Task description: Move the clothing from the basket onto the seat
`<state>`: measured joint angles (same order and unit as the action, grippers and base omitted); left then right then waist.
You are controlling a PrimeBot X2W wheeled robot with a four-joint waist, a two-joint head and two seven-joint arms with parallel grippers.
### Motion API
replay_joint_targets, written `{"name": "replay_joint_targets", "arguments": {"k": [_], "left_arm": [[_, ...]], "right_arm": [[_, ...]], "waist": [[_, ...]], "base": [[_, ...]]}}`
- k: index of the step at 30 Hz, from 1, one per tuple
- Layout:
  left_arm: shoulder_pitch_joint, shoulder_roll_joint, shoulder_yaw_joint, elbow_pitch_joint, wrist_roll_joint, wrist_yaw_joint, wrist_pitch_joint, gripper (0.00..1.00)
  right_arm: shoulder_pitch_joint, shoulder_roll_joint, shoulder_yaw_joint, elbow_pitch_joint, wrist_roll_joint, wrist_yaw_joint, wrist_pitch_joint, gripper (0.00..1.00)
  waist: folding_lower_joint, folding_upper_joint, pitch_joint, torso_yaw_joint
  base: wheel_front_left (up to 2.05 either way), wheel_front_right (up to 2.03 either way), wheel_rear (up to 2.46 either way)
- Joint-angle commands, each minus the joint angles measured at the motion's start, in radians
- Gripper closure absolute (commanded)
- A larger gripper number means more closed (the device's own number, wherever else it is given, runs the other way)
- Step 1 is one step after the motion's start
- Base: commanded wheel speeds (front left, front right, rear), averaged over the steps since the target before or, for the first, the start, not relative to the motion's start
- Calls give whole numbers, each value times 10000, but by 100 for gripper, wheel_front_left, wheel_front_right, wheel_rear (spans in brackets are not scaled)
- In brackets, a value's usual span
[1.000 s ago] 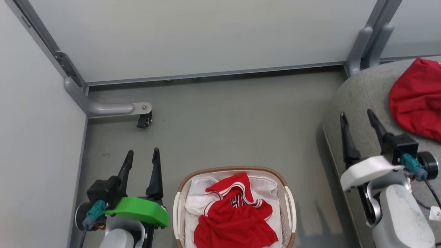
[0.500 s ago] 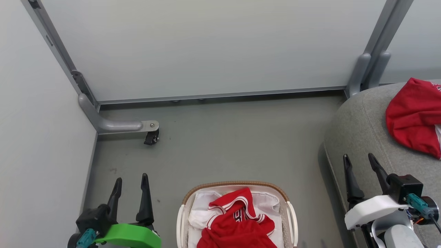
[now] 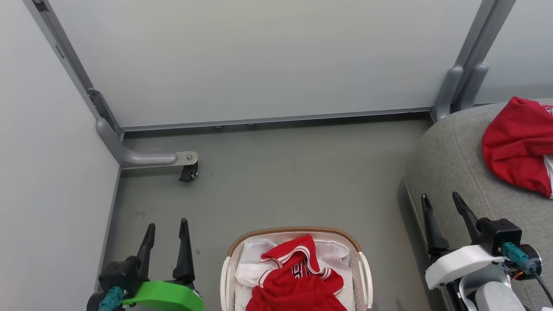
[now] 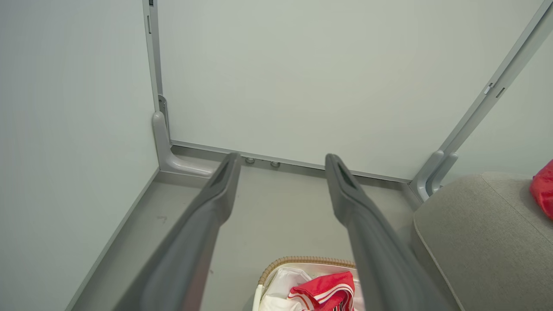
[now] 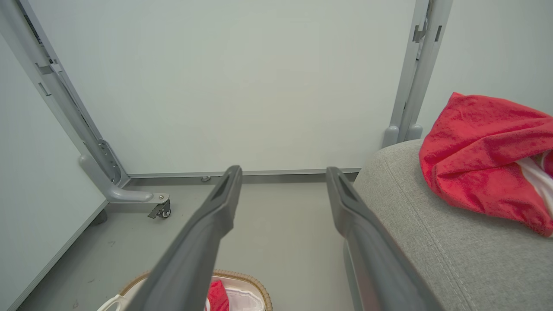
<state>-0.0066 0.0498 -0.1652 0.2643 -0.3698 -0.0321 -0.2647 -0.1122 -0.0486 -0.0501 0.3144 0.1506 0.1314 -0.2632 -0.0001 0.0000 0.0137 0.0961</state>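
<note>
A white basket [image 3: 362,276] with a brown woven rim stands on the floor at the bottom middle of the head view. In it lies a red jersey [image 3: 298,280] with white-striped trim, over the white liner. Another piece of red clothing [image 3: 514,147] rests on the grey seat [image 3: 453,155] at the right. My left gripper [image 3: 167,223] is open to the left of the basket, with nothing between its fingers. My right gripper [image 3: 441,198] is open over the seat's left edge, empty too. The left wrist view looks past the open gripper [image 4: 281,159] to the basket rim [image 4: 302,260] and jersey [image 4: 324,293].
Pale partition panels close the space behind and to the left. A grey frame foot with a black caster [image 3: 188,172] stands on the floor at the back left. Two grey posts [image 3: 460,90] rise beside the seat's back corner. Bare grey floor [image 3: 281,181] lies beyond the basket.
The head view has tilted, so everything sits lower in the frame than a second ago. In the last half second the right gripper has drifted slightly left. The clothing lies as before.
</note>
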Motion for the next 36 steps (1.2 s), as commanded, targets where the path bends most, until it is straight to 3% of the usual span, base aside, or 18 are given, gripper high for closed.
{"name": "replay_joint_targets", "arguments": {"k": [1, 23, 36], "left_arm": [[-69, 13, -19, 21, 31, -12, 6, 0], [-538, 11, -535, 248, 316, -198, 6, 0], [-3436, 20, -2525, 2346, 1187, -323, 6, 0]], "right_arm": [[111, -36, 17, 20, 85, -14, -25, 0], [-153, -35, -66, -19, 93, -14, -25, 0], [-1484, -32, -470, -546, -497, -14, -23, 0]], "waist": [[1, 0, 1, -6], [1, 0, 282, -142], [1, 0, 2616, -986]], "base": [[0, 0, 0], [0, 0, 0], [0, 0, 0]]}}
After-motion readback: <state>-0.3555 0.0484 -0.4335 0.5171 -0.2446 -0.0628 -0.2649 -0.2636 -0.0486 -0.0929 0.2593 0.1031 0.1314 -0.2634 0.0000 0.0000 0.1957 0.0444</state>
